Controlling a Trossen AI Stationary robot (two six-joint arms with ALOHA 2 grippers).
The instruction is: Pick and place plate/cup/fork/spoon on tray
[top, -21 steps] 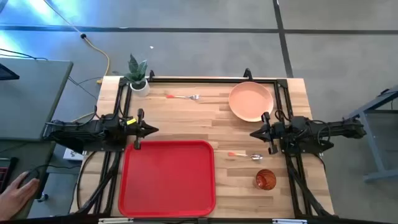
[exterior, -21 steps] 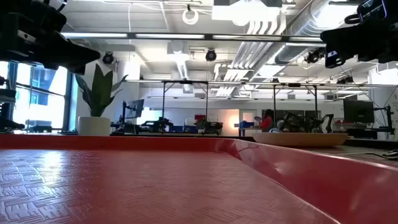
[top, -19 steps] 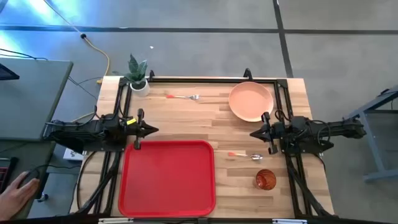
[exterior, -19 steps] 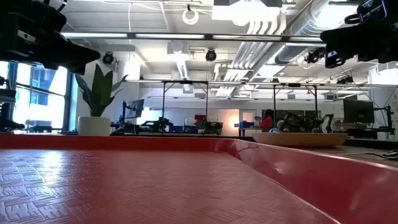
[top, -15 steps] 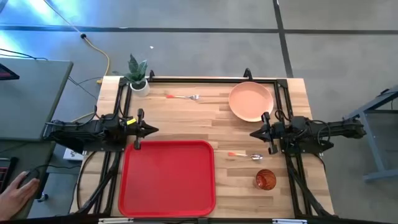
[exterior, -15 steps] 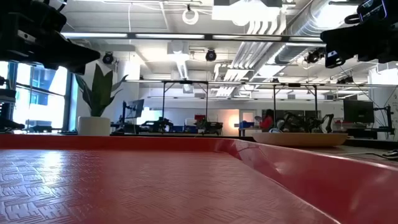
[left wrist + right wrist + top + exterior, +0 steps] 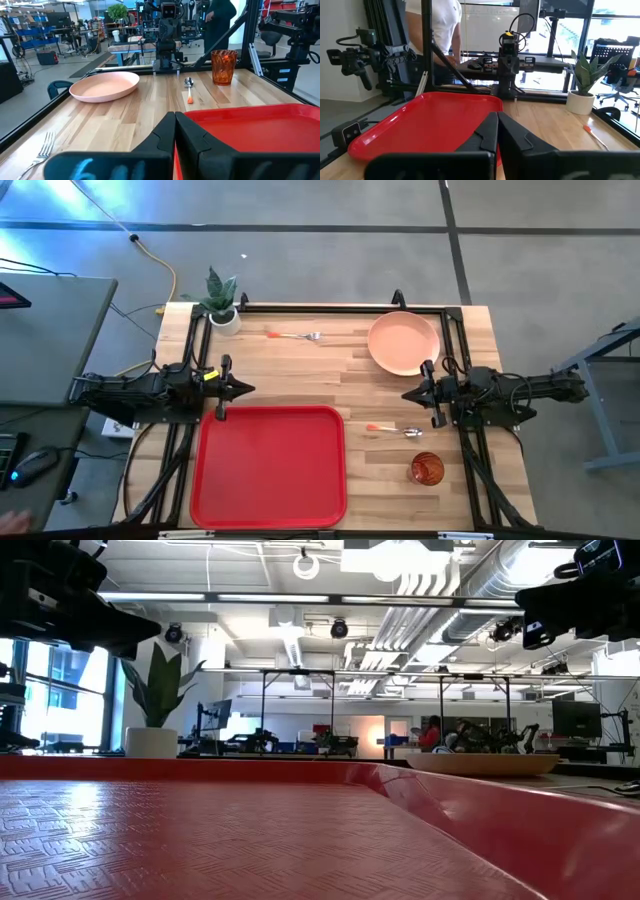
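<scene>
The red tray [image 7: 268,466] lies bare at the near middle of the butcher-block table [image 7: 330,365]; none of the four items is on it yet. The peach plate [image 7: 403,343] sits at the far right. It looks light and stiff, with a smooth shallow rim, so pinching the rim's edge seems the only real hold, and it may slip. The translucent cup [image 7: 427,470] stands upright at the near right; it is probably light and easy to tip, so gripping across its wall fits best. The spoon [image 7: 394,430] lies between plate and cup, just right of the tray. The fork [image 7: 293,336] lies far, right of the potted plant [image 7: 221,300]. Both are slim and flat to the wood, best taken by their orange handles. The left gripper [image 7: 243,389] waits over the tray's far left corner, fingers together; the right gripper [image 7: 410,394] hangs between plate and spoon, also closed and empty.
</scene>
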